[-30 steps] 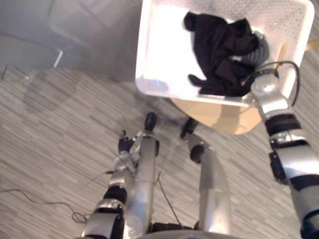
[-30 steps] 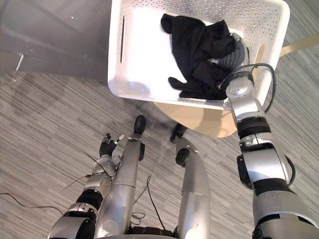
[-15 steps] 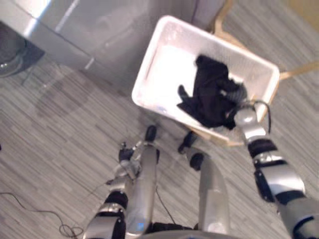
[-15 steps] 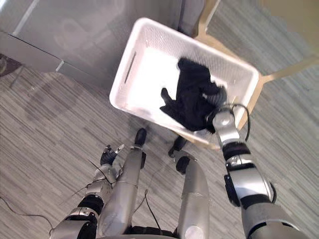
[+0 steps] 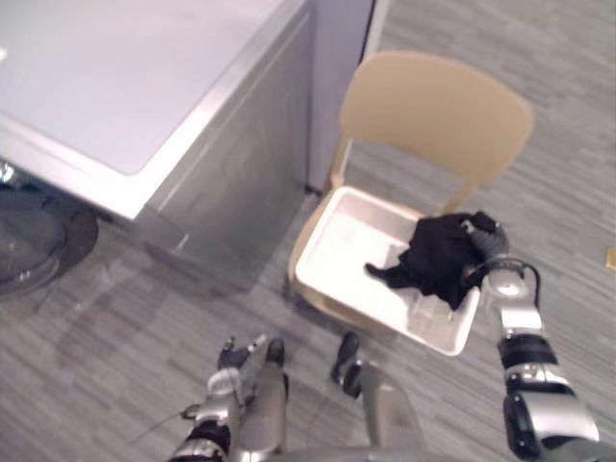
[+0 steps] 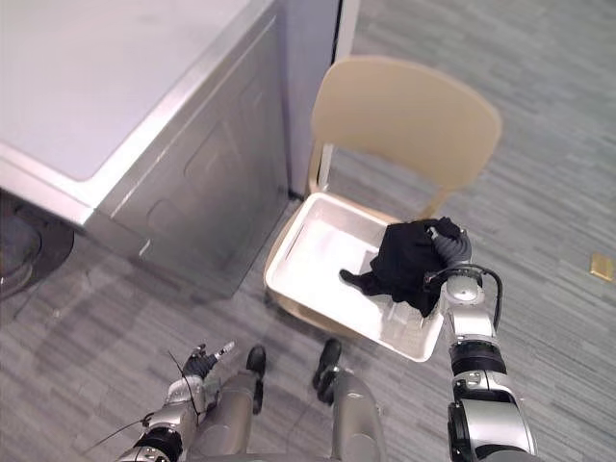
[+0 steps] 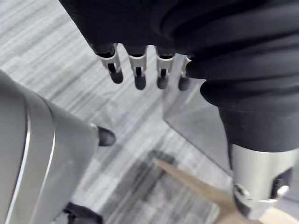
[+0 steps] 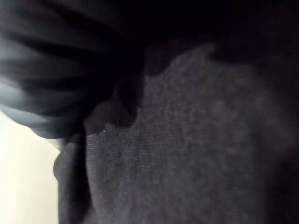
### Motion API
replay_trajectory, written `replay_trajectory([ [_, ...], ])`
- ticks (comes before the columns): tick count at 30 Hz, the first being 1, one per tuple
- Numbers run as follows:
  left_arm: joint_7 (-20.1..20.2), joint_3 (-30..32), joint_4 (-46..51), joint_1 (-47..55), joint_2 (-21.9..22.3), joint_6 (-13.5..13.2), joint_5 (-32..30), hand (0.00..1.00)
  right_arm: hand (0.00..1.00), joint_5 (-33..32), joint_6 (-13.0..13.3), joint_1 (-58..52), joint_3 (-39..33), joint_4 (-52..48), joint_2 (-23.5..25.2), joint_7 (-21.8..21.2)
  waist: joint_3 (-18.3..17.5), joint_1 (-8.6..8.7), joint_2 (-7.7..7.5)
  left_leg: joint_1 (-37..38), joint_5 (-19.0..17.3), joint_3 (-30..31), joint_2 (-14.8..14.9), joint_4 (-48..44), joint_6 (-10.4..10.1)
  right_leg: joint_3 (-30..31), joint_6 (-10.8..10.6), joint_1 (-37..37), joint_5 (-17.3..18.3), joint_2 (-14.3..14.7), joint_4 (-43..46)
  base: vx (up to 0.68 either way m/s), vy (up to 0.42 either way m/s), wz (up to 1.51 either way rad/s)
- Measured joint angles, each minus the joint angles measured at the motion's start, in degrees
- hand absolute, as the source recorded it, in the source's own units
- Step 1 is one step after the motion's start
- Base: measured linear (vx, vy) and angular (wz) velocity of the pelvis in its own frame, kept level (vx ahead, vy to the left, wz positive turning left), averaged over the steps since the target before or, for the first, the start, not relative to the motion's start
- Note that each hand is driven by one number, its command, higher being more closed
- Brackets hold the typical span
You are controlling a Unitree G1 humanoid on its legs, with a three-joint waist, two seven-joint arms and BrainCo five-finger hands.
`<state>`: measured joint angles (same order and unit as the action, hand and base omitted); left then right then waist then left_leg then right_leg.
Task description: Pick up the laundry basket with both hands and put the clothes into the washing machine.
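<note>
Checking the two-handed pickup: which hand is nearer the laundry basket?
Right. The right hand is at the right end of the laundry basket, against the black clothes; the left hand hangs over the floor, apart from it.

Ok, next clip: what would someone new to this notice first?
The white laundry basket sits on the seat of a tan chair beside the grey washing machine, with black clothes heaped at its right end. The right hand is pressed into that heap, its fingers hidden. The left hand hangs open low over the floor, away from the basket.
</note>
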<state>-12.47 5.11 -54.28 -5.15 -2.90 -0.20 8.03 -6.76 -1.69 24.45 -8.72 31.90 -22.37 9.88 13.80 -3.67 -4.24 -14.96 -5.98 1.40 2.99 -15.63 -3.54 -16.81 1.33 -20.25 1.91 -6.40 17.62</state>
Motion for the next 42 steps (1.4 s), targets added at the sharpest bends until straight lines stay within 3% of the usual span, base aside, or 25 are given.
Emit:
replay_trajectory([
  [2,0.0,0.0,0.0,0.7,0.3,0.1,-0.6,0.0,1.0,-2.6,1.4,0.1,-0.7,-1.1,-0.4,0.0,-2.7,0.39,0.38,3.6,0.9,0.0,-0.1,3.3,0.0,0.6,0.1,3.0,-1.3,0.8,-3.0,0.15,0.016,-0.14],
  [9,0.0,-0.9,4.3,1.4,-0.1,0.4,-1.5,0.0,1.0,-6.8,1.4,2.6,-0.8,-4.2,-2.1,0.0,-6.0,1.61,1.75,7.3,1.5,-1.6,-0.4,6.5,0.8,2.7,-0.8,8.0,-5.8,2.3,-11.5,0.06,0.043,-0.15],
  [14,0.0,-5.8,24.8,5.0,-0.3,0.4,-1.4,0.0,1.0,-7.2,1.7,2.0,-1.6,-18.0,-2.9,-0.1,-7.1,2.9,2.36,9.5,1.8,-2.0,-1.1,7.8,1.6,4.0,-1.5,11.1,-8.4,2.6,-16.0,-0.01,0.055,-0.1],
  [18,0.5,-10.3,40.2,5.4,-0.8,-1.0,-1.5,0.0,1.0,-7.1,4.7,-2.1,-2.1,-28.4,-2.7,-0.9,-9.6,2.95,2.6,11.1,1.6,-3.3,-1.3,8.7,1.9,5.7,-1.9,12.2,-9.3,2.5,-17.3,-0.01,0.056,-0.17],
  [22,1.2,-14.4,48.1,4.1,-2.3,-3.0,-3.0,0.0,1.0,-6.6,5.8,-5.8,-2.1,-33.1,-1.5,-2.7,-11.1,3.25,3.29,12.6,1.5,-5.1,-1.5,9.9,2.1,7.4,-2.3,12.8,-9.6,2.7,-18.1,-0.02,0.031,-0.23],
  [27,2.4,-21.1,48.3,-3.5,-4.6,-4.7,-3.1,0.0,1.0,-6.8,5.8,-6.2,-0.8,-35.6,-0.3,-5.1,-11.7,3.64,4.02,13.1,1.3,-8.8,-1.5,11.0,2.2,11.3,-2.9,12.9,-11.6,3.3,-20.9,-0.03,0.022,-0.38],
  [30,4.8,-27.6,46.9,-9.5,-6.4,-4.7,-3.2,0.0,1.0,-8.1,5.8,-6.2,2.9,-40.4,-0.3,-6.7,-11.7,5.12,3.96,14.7,1.3,-10.6,-1.3,11.1,2.2,13.4,-2.3,13.0,-12.4,3.5,-21.1,0.04,0.019,-0.32],
  [35,5.1,-33.6,40.6,-19.8,-4.9,-4.7,-3.6,0.0,1.0,-10.9,6.2,-6.1,5.7,-43.9,-0.4,-8.7,-11.8,6.98,4.01,15.8,0.8,-13.4,-1.1,11.6,2.8,16.4,-2.4,13.0,-12.6,4.1,-21.1,0.0,0.024,-0.33],
  [42,6.0,-40.1,34.7,-26.3,-3.8,-4.6,-1.8,0.0,1.0,-13.0,6.3,-6.1,8.9,-44.7,-0.4,-9.0,-11.8,9.21,4.05,16.7,0.7,-14.7,-1.2,11.8,2.9,17.8,-2.6,12.9,-12.7,4.3,-21.1,0.01,0.022,-0.11],
])
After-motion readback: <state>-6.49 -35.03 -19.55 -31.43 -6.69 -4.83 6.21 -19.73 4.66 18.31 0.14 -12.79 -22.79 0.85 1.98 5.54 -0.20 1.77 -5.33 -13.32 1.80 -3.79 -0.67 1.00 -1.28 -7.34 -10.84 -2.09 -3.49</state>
